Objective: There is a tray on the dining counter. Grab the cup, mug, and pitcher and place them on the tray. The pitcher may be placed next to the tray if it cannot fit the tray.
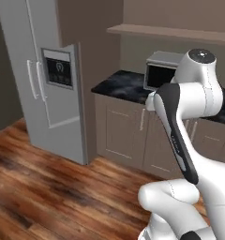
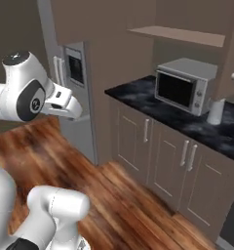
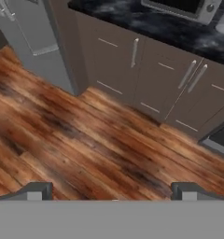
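Pitcher (image 2: pixel 216 111) far ahead of the hand, standing upright on the black worktop (image 3: pixel 132 21) just beside the microwave (image 2: pixel 185 85), up in the far right corner of the hand view. Gripper (image 3: pixel 111 191) spread wide, nothing between the fingertips (image 3: pixel 37 190). Below and just ahead, wooden floor (image 3: pixel 86 140). Beyond that, beige cabinets (image 3: pixel 132 65) under the worktop. Off to the left, grey fridge (image 1: pixel 44 79).

Arm (image 1: pixel 189 140) folded upright above the base, elbow high. Gripper (image 3: pixel 112 191) angled downward, jaws spread fully apart, nothing between the fingertips (image 3: pixel 37 190).
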Available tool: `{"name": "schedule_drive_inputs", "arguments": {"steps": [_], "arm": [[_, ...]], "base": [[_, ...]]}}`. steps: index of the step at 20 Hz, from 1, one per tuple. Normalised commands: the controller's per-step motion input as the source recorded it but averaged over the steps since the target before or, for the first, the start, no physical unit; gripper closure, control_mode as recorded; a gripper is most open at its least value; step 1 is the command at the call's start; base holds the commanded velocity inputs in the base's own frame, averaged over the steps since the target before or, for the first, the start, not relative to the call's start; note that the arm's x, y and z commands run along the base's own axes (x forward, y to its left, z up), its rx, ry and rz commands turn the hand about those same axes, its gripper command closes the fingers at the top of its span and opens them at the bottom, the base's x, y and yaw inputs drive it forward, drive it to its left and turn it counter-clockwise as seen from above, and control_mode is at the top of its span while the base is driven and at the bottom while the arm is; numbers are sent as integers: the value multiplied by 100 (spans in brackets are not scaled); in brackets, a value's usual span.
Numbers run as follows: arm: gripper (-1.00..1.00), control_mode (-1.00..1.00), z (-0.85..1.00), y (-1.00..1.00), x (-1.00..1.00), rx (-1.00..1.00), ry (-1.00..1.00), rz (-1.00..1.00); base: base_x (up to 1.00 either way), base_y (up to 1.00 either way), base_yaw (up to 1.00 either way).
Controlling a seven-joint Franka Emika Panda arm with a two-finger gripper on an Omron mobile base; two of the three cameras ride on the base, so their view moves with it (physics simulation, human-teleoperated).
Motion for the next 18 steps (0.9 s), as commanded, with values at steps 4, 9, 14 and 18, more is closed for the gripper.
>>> {"name": "schedule_drive_inputs", "arguments": {"steps": [4, 9, 14, 18], "arm": [[-100, 100, 0, 0, 0, 0, 0, 0], [-100, 100, 0, 0, 0, 0, 0, 0], [-100, 100, 0, 0, 0, 0, 0, 0], [-100, 100, 0, 0, 0, 0, 0, 0]], "base": [[62, 15, -53], [55, 4, -55], [55, 9, -52], [56, 18, -45]]}}
